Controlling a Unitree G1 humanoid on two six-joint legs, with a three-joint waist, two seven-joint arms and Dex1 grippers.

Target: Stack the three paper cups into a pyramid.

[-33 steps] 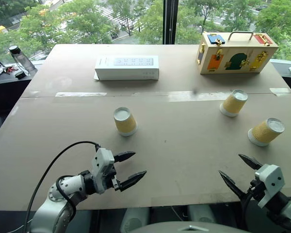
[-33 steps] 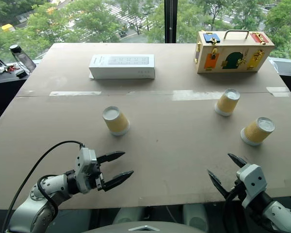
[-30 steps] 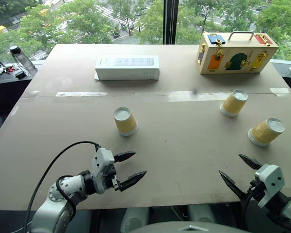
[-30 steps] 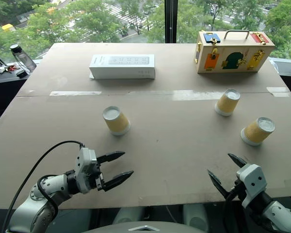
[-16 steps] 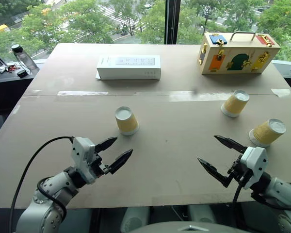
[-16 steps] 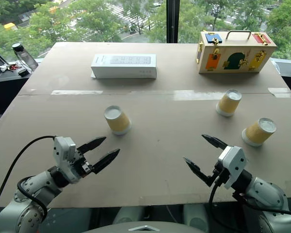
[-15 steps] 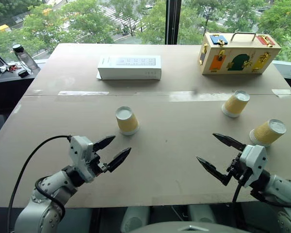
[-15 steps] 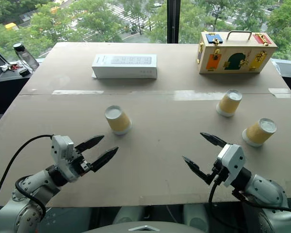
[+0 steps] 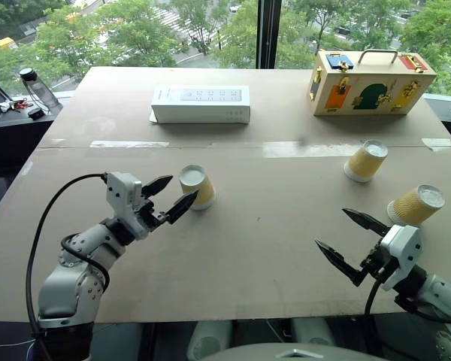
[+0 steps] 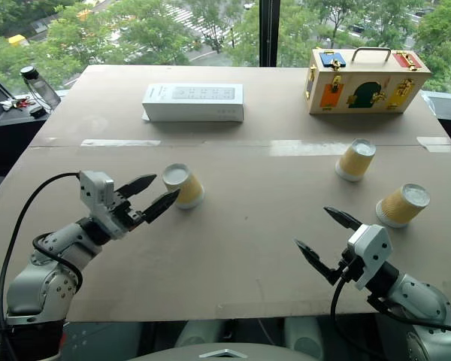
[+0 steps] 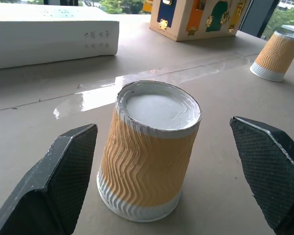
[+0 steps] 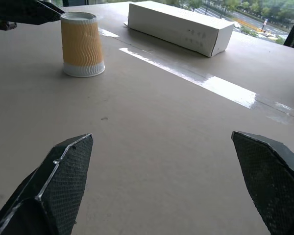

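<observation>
Left tool (image 9: 167, 203), its two black textured fingers spread wide and holding nothing, is lined up on the nearest paper cup (image 9: 196, 186), which stands upside down on the tabletop (image 9: 263, 226). Judging by that, the first pick is in hand; next, the fingers must straddle the ribbed, tapered wall and pinch gently, since thin paper crushes. Right tool (image 9: 352, 242) is also spread and empty, near the other two cups (image 9: 365, 160) (image 9: 415, 205), both inverted and unstacked.
</observation>
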